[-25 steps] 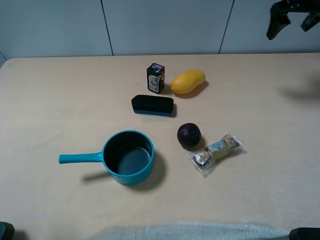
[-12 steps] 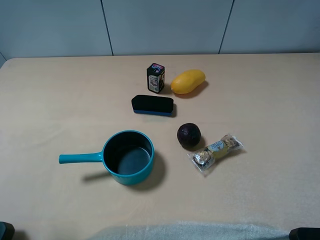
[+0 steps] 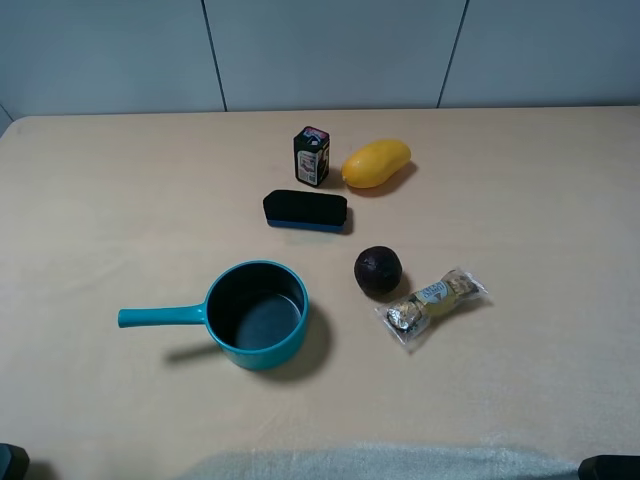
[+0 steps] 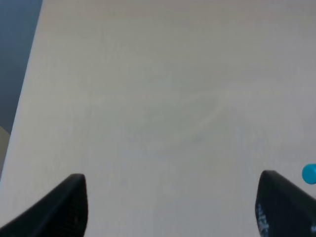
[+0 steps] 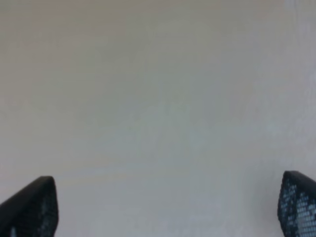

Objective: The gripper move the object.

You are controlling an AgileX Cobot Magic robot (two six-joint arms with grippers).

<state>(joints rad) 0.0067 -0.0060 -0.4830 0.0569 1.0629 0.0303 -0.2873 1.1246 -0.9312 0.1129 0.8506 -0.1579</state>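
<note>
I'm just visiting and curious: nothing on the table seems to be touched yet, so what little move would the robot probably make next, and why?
Probably drawing the right gripper further back, away from the objects. Its jaws stand wide open with nothing between them, no arm shows in the high view, and the eraser lies untouched between the small black box and the teal pot.

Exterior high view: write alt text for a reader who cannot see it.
A beige table holds a board eraser with black top and blue base at centre, a small black box and a yellow mango behind it. Nearer are a teal saucepan, a dark round fruit and wrapped chocolates. No gripper shows.
</note>
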